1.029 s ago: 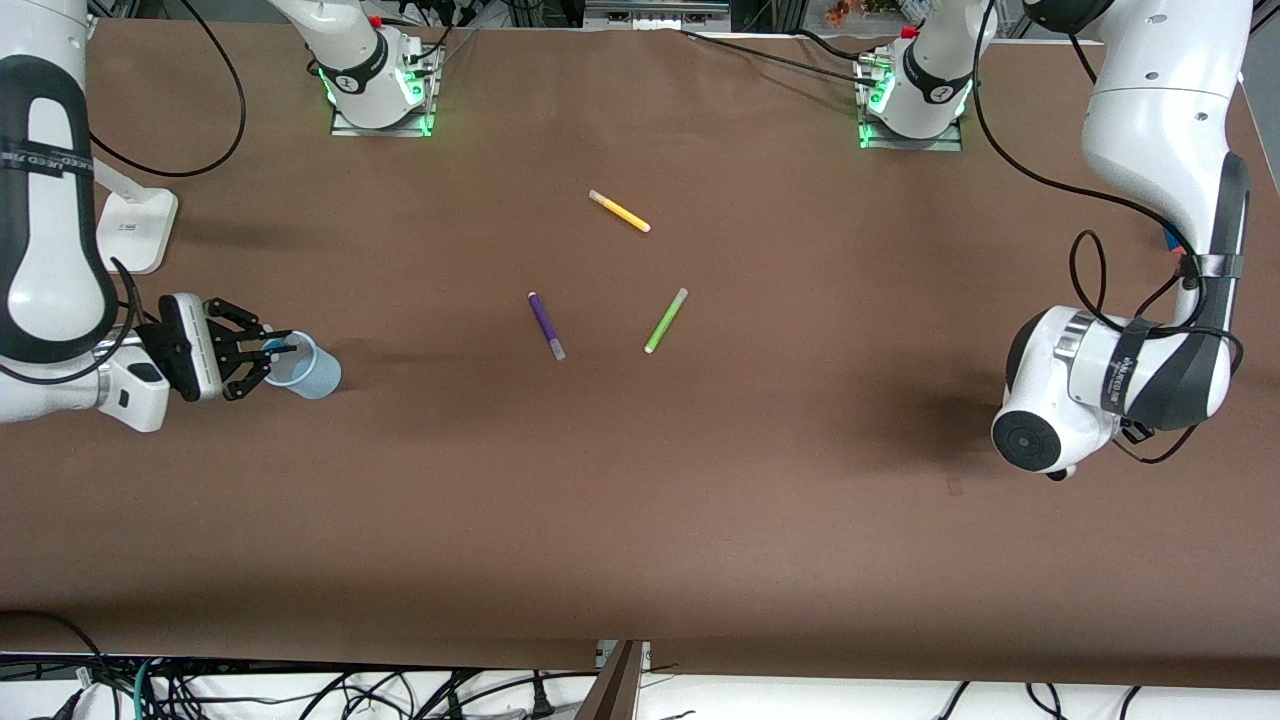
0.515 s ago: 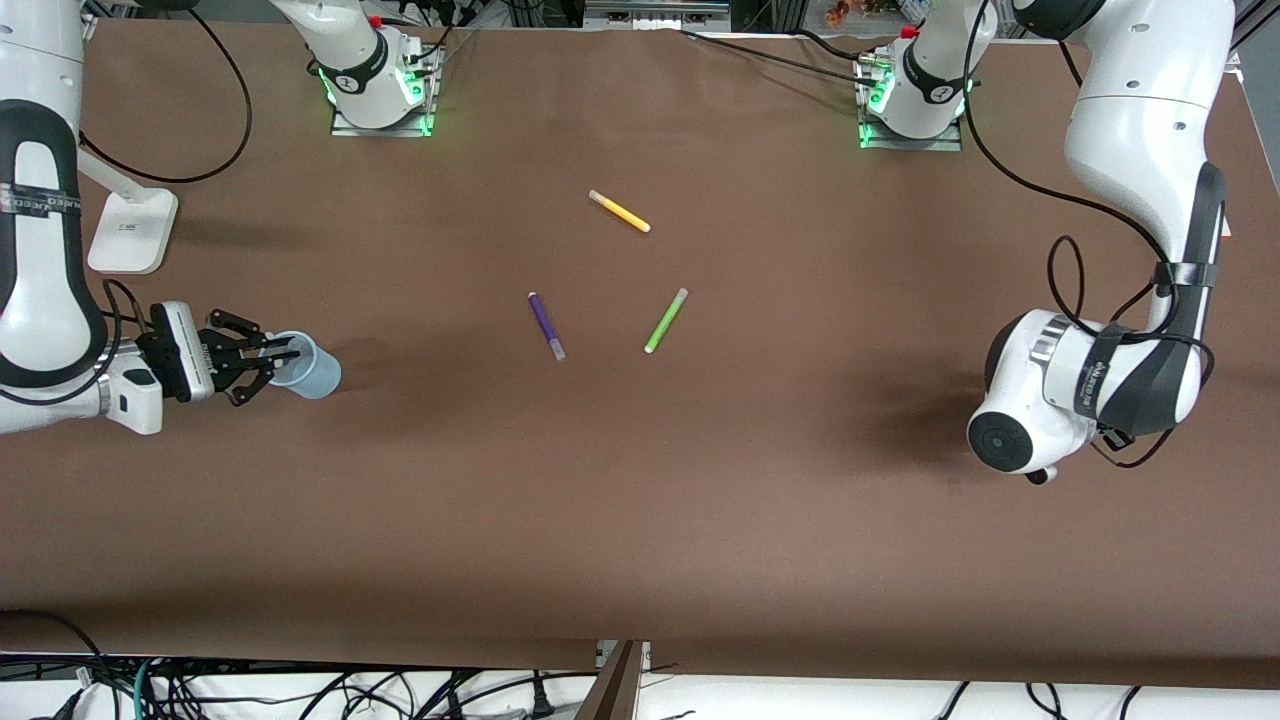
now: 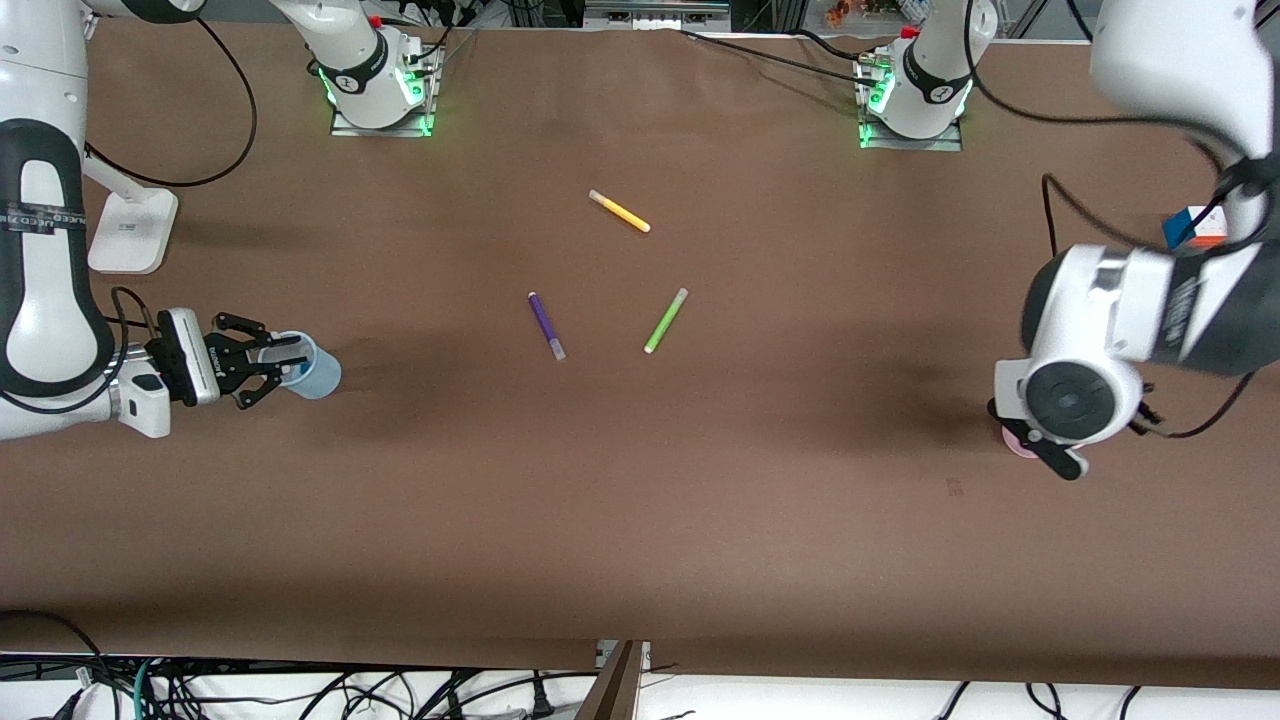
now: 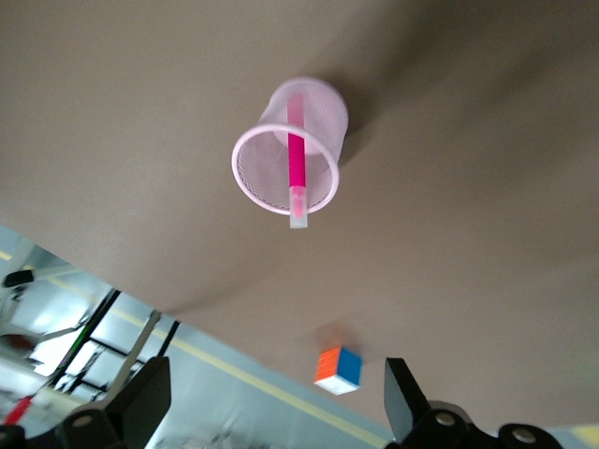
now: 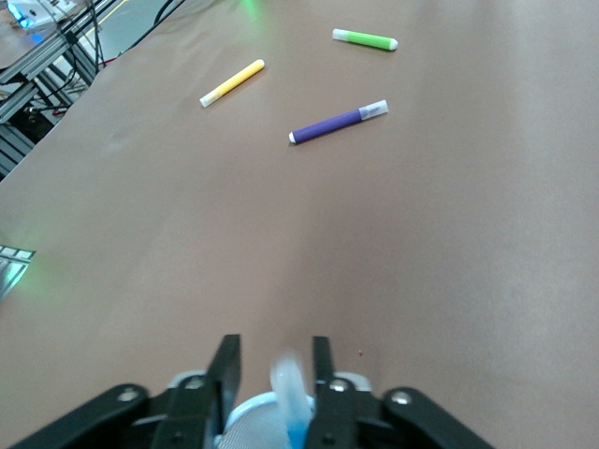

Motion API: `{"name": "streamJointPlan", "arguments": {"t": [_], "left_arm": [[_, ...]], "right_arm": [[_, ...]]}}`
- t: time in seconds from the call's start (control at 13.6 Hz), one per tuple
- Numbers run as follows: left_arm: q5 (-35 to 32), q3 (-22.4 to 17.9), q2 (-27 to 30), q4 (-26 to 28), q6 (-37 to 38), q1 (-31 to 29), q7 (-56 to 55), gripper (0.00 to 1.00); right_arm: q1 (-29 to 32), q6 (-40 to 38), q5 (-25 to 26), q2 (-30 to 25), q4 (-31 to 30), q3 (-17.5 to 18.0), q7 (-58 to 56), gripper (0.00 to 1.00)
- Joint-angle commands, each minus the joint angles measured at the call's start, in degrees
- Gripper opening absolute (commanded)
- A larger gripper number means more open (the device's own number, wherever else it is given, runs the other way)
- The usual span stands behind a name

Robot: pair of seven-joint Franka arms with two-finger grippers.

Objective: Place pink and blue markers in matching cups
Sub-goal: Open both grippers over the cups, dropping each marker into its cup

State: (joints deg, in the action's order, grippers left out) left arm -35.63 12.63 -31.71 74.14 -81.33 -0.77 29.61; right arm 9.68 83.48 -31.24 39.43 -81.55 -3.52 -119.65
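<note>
Left wrist view: I see pink marker (image 4: 296, 159) upright in translucent pink cup (image 4: 318, 110); left pincer (image 4: 278, 407) spread, empty.

A brown table (image 3: 640, 500) fills the front view. Past its lower edge, tangled black cables (image 3: 400, 690) lie on a pale floor (image 3: 850, 700). Green lights (image 3: 428, 105) glow along the top. A white stand (image 3: 125, 230) sits toward the right arm's end; metal framing (image 5: 47, 65) edges the room.
</note>
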Motion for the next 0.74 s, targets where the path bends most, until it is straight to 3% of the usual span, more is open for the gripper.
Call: {"name": "streamJointPlan", "arguments": {"t": [0.0, 0.22, 0.44, 0.66], "left_arm": [[10.6, 0.0, 5.0, -0.8, 0.6, -0.3, -7.7, 1.0], [25.0, -0.9, 10.8, -0.8, 0.3, -1.1, -17.3, 1.0], [32.2, -9.3, 17.4, 0.8, -2.5, 3.3, -20.9, 1.0], [38.3, -10.5, 24.7, 11.0, -9.6, 0.6, -19.9, 1.0]], "right_arm": [[1.7, -1.0, -1.5, -1.4, 0.2, 0.6, 8.9, 1.0], [1.2, -1.0, -1.1, -4.3, 0.3, 0.9, 25.4, 1.0], [-0.8, -1.0, 0.9, -6.8, 1.2, 1.2, 45.2, 1.0], [-4.0, -1.5, 7.2, -6.8, 8.1, 1.2, 66.0, 1.0]]}}
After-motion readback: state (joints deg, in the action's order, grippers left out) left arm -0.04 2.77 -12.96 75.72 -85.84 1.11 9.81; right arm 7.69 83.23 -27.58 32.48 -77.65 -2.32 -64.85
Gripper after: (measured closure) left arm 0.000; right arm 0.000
